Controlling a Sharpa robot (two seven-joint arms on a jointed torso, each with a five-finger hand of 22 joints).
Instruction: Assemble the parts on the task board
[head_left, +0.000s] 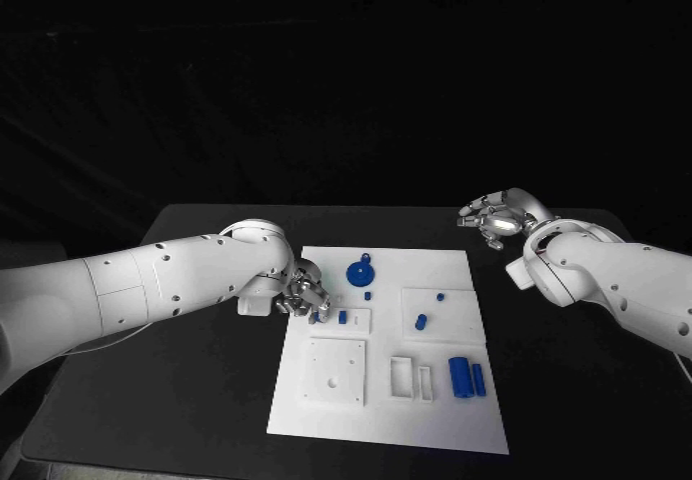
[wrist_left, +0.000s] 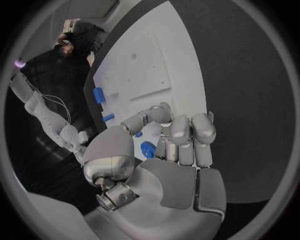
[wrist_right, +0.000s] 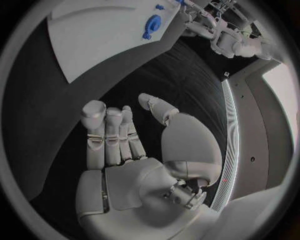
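Head view: L hand (head_left: 302, 296) over task board (head_left: 389, 420)

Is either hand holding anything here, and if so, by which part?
The left hand pinches a small blue part between its fingertips at the board edge; which part of it cannot be told. The right hand holds nothing.

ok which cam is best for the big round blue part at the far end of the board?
Head view: the round blue part sits unblocked on the white board, its place among the other pieces clear. Right wrist view shows it too, but small and near the rim. In the left wrist view I cannot pick it out for certain.
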